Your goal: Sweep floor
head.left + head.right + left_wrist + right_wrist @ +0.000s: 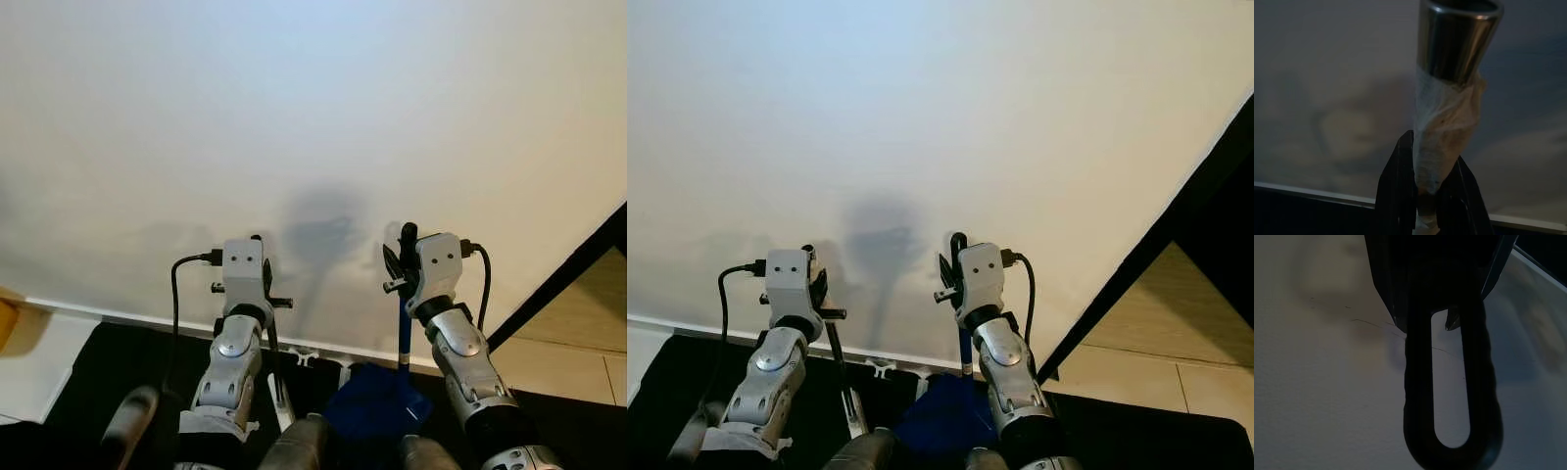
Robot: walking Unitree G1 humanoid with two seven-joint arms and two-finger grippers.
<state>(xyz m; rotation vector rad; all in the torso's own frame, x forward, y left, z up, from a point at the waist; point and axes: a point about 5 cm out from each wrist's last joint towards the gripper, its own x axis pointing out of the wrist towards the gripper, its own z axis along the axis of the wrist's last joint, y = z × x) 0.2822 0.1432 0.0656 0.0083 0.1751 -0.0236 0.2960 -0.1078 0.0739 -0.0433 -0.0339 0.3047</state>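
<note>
My left gripper [263,286] is shut on a thin metal handle [1457,39] wrapped in white tape; its black fingers [1398,181] pinch the taped part. That dark rod [273,357] runs down to a white piece [281,411] near the floor. My right gripper [402,274] is shut on a blue pole [403,338] topped by a black loop grip [1449,396]. The pole ends in a blue head [377,403] between my arms. Both grippers are held up close to a white wall [313,117].
A white baseboard [127,318] runs along the wall above a black floor surface [127,357]. At the right, a dark diagonal edge [563,284] borders beige floor tiles [578,352]. An orange object [8,318] and a white surface [39,367] lie at the left.
</note>
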